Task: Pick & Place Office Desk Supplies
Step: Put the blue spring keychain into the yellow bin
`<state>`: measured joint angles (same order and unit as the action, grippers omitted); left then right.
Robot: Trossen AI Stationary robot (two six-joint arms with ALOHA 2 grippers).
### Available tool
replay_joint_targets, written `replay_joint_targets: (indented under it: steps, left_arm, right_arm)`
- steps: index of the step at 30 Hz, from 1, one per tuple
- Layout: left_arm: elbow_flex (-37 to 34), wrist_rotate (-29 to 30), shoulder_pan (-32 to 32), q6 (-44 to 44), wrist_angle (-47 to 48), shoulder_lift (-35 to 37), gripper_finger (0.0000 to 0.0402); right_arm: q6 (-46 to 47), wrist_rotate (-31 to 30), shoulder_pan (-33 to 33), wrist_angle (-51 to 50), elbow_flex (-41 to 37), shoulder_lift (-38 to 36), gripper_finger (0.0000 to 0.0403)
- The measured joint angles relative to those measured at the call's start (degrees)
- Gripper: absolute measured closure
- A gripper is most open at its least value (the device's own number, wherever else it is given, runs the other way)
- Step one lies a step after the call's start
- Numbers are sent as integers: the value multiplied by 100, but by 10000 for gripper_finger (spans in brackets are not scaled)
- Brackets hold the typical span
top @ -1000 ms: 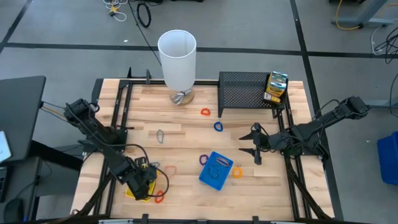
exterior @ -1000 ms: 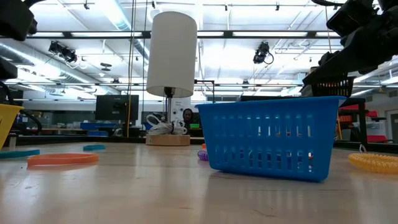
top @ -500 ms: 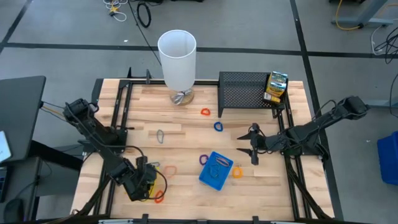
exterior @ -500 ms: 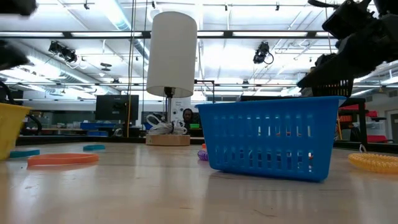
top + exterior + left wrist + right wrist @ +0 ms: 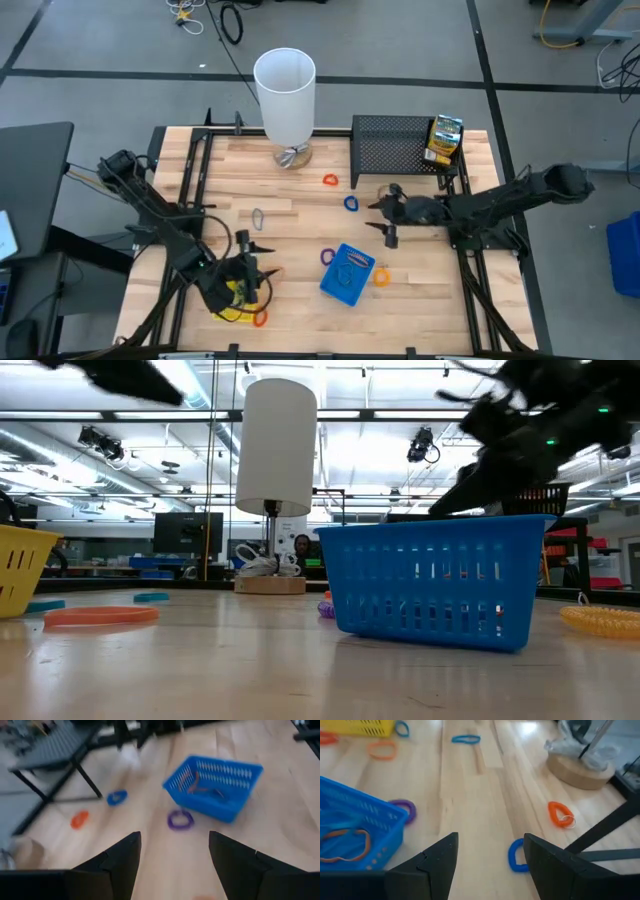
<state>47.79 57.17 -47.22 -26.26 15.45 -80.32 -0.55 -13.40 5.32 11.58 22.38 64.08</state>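
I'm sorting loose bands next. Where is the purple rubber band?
In the high view the purple rubber band lies on the table near its middle, just left of the blue tray, below the blue band.

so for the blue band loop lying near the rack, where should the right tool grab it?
The blue band loop lies flat on the table beside the black mesh rack. Probably come straight down with the open right tool, one finger inside the loop, one outside, pinching the side away from the rack.

The left end effector [image 5: 248, 272] covers part of the yellow tray [image 5: 234, 296]. In the low view that tray [image 5: 22, 568] is cut off at nine o'clock, and both arms are blurry.
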Motion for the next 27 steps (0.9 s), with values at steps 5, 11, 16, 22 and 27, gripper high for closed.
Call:
replay_joint_targets:
  steps: [5, 11, 16, 22, 27]
  left_arm:
    - [-3, -296, 568, 1187, -1048, -66, 163]
    - [-873, -1680, 1476, 2531, -4151, -183, 164]
    - [-1971, -2559, 2280, 3304, -6663, -172, 164]
    - [-2527, -3071, 3048, 3333, -6998, -165, 164]
    - [-2586, -3239, 3424, 3584, -6992, -165, 164]
  right_arm:
    - [-429, 873, -704, -733, 812, 646, 168]
    - [-1210, 1128, -1073, -1345, 1722, 1560, 168]
    - [-1420, 1759, -1235, -1696, 2099, 1863, 168]
    - [-1548, 2095, -1505, -2682, 2443, 2069, 168]
    - [-1728, 2241, -1743, -3246, 2836, 2467, 168]
